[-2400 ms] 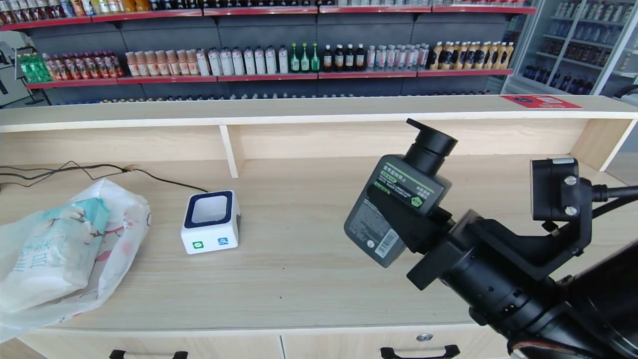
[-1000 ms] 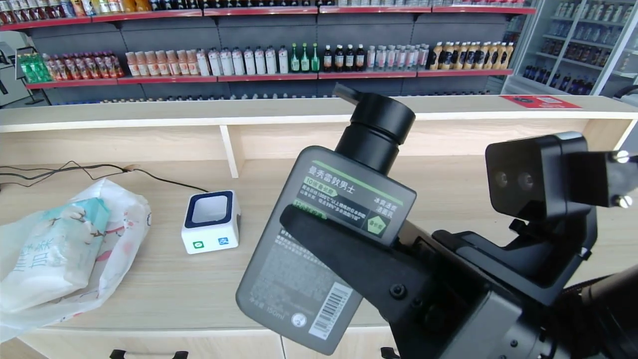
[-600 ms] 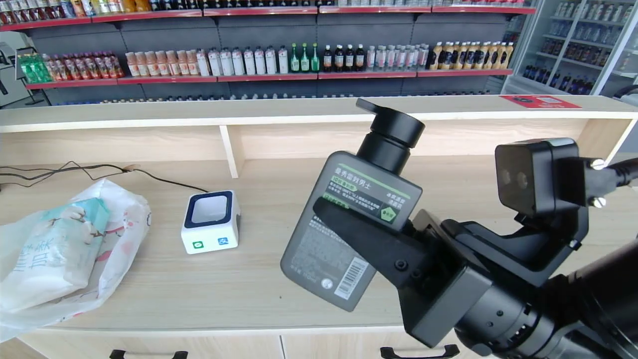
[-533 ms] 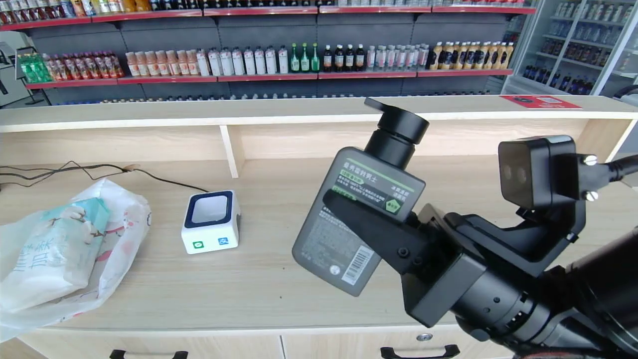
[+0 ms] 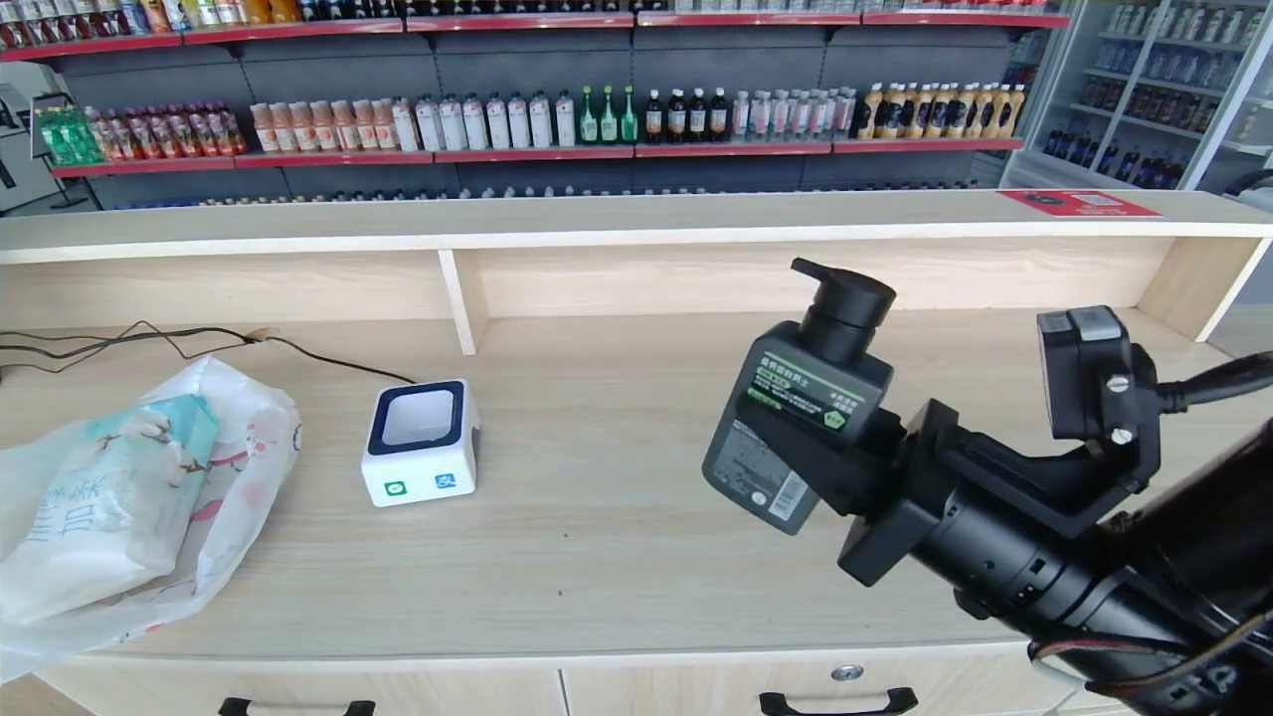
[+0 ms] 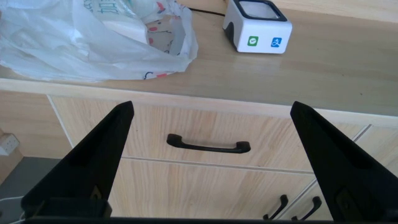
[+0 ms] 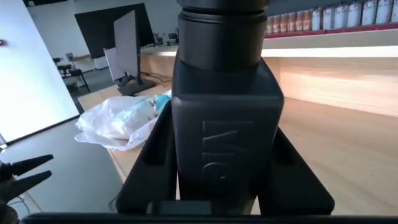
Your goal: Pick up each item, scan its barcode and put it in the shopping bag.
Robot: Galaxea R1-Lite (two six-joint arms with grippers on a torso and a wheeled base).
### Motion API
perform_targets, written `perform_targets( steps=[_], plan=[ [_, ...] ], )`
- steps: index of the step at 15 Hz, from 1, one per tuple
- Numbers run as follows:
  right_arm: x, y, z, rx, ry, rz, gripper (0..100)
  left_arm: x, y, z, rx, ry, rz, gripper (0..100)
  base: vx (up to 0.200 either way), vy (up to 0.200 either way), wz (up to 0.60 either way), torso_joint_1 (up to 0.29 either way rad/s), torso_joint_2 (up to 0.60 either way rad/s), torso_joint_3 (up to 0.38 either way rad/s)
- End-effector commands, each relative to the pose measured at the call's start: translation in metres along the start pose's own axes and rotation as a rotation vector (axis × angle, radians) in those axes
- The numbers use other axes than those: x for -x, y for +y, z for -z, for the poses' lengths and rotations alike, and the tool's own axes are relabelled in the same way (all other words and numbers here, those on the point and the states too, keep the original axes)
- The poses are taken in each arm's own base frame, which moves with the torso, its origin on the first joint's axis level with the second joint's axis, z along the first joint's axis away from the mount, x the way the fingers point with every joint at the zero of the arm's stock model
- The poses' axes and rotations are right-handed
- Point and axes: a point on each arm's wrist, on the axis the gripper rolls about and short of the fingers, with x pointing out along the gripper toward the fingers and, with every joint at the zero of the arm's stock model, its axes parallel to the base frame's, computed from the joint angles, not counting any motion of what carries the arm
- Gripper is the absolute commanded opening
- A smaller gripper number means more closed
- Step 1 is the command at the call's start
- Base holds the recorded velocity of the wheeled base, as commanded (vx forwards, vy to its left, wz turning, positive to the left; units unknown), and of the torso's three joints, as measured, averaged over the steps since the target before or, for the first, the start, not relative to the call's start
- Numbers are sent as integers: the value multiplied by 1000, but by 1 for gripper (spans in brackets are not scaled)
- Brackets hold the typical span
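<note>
The bottle (image 5: 811, 383) is partly covered: one black finger of the right pincer (image 5: 808, 440) crosses its labelled face, and the other finger is hidden behind it. In the right wrist view the bottle (image 7: 224, 124) has its pump top cut off and its base buried between the fingers. The pincer is clamped across the bottle's body, which tilts with the pump up and away, in the air to the right of the scanner (image 5: 421, 443) and above the table (image 5: 597, 537). The bag (image 5: 229, 467) lies on the table left of the scanner, its left part cut off; a pale pack (image 5: 109, 497) shows dimly through the plastic. The left pincer (image 6: 211, 109) is spread wide and holds nothing, nearer than the scanner (image 6: 256, 26), before a drawer handle (image 6: 208, 146).
</note>
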Motion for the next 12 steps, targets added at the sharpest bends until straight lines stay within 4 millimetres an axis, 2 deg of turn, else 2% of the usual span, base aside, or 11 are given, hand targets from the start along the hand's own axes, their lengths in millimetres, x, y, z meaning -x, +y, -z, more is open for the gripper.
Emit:
perform_targets(
  steps=[1,3,6,9,10,12],
  plan=[
    [11,-14,13,74,67,85,0,0,0,0,0,-1,-1,100,0,0,0,0,0,0],
    [22,-35,14,192,95,221,0,0,0,0,0,-1,-1,100,0,0,0,0,0,0],
    [31,-50,3,263,72,410,0,0,0,0,0,-1,-1,100,0,0,0,0,0,0],
    [38,-73,-20,339,-3,577,0,0,0,0,0,-1,-1,100,0,0,0,0,0,0],
    [42,-80,-21,348,0,615,0,0,0,0,0,-1,-1,100,0,0,0,0,0,0],
    [38,-85,-22,354,-11,624,0,0,0,0,0,-1,0,100,0,0,0,0,0,0]
  ],
)
